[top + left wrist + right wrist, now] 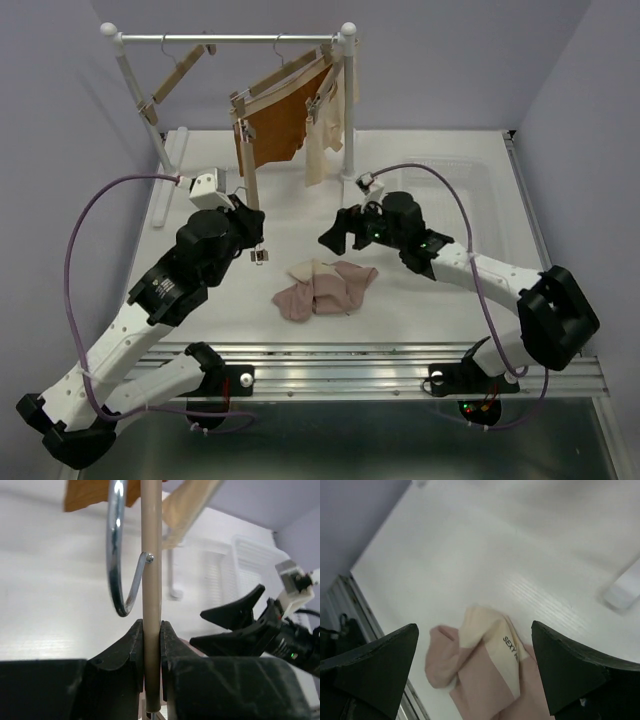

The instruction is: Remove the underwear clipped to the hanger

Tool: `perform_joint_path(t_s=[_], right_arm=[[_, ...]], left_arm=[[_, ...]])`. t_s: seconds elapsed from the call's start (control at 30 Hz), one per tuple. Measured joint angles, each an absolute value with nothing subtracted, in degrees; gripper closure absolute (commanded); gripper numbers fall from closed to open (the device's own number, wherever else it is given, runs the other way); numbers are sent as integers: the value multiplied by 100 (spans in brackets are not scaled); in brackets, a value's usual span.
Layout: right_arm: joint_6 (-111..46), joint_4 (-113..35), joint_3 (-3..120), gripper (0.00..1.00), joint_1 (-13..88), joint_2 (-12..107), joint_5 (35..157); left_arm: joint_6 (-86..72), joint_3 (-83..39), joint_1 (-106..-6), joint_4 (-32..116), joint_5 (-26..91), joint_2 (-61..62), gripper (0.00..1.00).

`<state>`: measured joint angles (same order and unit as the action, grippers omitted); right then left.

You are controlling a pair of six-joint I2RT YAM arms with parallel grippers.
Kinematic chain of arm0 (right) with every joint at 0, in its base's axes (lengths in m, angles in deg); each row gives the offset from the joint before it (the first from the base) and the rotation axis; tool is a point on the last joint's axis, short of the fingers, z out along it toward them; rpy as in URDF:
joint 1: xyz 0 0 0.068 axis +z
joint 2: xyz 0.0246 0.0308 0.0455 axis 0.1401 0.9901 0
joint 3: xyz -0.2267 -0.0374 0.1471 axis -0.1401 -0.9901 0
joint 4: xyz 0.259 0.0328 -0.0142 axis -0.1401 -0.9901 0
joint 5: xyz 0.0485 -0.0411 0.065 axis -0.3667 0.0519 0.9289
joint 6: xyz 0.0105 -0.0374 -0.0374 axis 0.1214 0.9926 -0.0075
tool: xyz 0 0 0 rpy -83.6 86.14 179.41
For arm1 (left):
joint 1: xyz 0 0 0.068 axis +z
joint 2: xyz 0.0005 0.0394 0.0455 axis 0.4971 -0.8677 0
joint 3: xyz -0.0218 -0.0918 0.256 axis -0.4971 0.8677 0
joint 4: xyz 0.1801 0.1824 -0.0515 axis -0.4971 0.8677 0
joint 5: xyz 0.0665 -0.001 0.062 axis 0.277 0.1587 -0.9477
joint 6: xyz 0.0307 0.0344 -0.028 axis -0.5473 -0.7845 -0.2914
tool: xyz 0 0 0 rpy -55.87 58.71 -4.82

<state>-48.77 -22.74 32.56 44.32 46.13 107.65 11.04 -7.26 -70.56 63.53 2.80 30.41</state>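
Closest to us, the left gripper (151,630) is pressed together on a pale wooden hanger bar (151,555). The bar's chrome hook (116,545) curls free beside it, hooked on nothing we can see. The right gripper (474,630) is spread wide and holds nothing. It hovers over the pinkish-beige underwear (485,680), which lies crumpled on the table (470,555) with its pale waistband folded uppermost. In the overhead view that garment sits between the two arms, off any hanger.

The rust-brown underwear (275,125) and the cream underwear (320,140) hang side by side from hangers on the rail (230,39), the cream one nearer the right post. We judge two pieces hung and one left.

Both look light, soft and floppy, and will likely sag and bunch rather than hold shape. To take one off, we would pinch the thicker waistband edge just beside a clip and draw it downward. The hangers may swing, so steadying the bar with the other gripper looks wise.
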Motion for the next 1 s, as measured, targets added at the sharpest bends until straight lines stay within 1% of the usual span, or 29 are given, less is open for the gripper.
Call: perform_joint_path(t_s=[0.13,0.23,0.37,0.4,0.43,0.47,0.5,0.57,0.6,0.63,0.73,0.83,0.93,1.0], right_arm=[[-4300,-2934,3521,0,5204,5402,10089],[-3989,-3279,3706,0,5792,5992,9652],[-3655,-3585,3912,0,6345,6444,9003],[-3596,-3655,3969,9,6428,6523,8892],[-3537,-3712,4015,20,6500,6589,8778],[-3471,-3782,4061,34,6537,6639,8653],[-3443,-3869,4111,55,6553,6680,8518],[-3344,-3989,4181,74,6553,6746,8223],[-3329,-4033,4192,88,6553,6764,8033],[-3336,-4092,4194,99,6553,6766,7797],[-3353,-4219,4194,99,6553,6702,7215],[-3355,-4381,4192,99,6480,6346,6769],[-3469,-4424,4192,99,6140,5601,6680],[-3532,-4400,4192,99,5641,4947,6664]], left_arm=[[1637,-1052,-7050,7455,-616,2914,100],[1926,-1155,-7019,7997,-973,2744,100],[2293,-1222,-6945,8622,-1311,2472,100],[2356,-1229,-6927,8714,-1362,2431,100],[2409,-1231,-6877,8819,-1410,2405,100],[2431,-1231,-6851,8858,-1436,2400,100],[2429,-1231,-6811,8874,-1460,2407,100],[2398,-1231,-6700,8852,-1464,2442,100],[2363,-1231,-6639,8825,-1458,2468,100],[2306,-1229,-6556,8764,-1440,2501,100],[2107,-1216,-6293,8522,-1311,2560,100],[1762,-1139,-5904,8194,-988,2580,100],[1312,-1087,-5502,7844,-605,2529,100],[1021,-1087,-5356,7612,-415,2488,100]])
